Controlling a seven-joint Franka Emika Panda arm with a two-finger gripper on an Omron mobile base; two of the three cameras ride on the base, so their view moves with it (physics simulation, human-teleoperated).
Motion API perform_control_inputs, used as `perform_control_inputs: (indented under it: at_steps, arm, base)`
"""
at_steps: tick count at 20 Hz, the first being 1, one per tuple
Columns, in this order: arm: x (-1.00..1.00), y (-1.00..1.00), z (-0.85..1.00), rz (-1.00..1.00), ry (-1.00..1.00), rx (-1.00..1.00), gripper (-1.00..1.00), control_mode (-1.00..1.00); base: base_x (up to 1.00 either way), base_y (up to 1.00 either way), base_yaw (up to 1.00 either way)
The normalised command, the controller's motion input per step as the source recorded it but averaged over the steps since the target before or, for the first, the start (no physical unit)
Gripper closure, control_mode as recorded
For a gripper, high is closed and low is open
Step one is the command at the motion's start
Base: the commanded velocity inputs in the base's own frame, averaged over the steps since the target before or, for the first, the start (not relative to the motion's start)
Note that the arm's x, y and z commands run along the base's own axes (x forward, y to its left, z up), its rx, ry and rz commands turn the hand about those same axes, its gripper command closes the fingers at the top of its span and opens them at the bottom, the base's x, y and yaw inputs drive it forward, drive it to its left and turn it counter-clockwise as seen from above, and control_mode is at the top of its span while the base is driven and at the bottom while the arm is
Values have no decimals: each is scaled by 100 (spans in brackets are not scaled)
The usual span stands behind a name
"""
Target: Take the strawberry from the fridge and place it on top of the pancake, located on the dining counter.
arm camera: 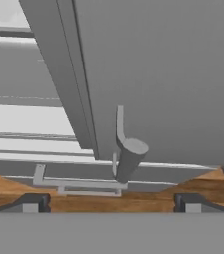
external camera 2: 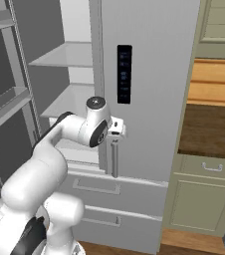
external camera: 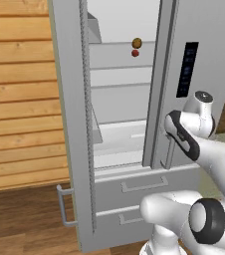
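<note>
The tall light-grey two-door fridge is seen with its left door swung open toward the camera and its right door, carrying the black display panel, closed. The tiny red roundish strawberry is found on an upper white shelf in the upper middle of the left base view, just below a brownish-orange ball, the two nearly touching. The white robot arm is raised in front of the closed right door, and the two-finger gripper is held close to the upper end of that door's thin grey bar handle, seen at the centre of the hand view. The jaws are spread wide apart, with nothing between them. Two lower drawers with flat handles are visible beneath the shelves.
</note>
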Motion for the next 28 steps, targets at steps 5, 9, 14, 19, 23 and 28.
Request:
perform_control_inputs:
  at_steps: [5,9,14,19,23,28]
  arm:
    - [40,-6,-27,5,0,0,-100,-100]
    - [31,-17,-18,5,1,0,-100,-100]
    - [22,0,-26,2,3,0,-100,-100]
    - [31,0,-23,2,1,0,-100,-100]
    - [36,0,-23,0,2,0,-100,-100]
    - [19,0,-26,1,1,0,-100,-100]
  base:
    - [0,0,0]
    - [0,0,0]
    - [0,0,0]
    - [0,0,0]
    - [0,0,0]
    - [0,0,0]
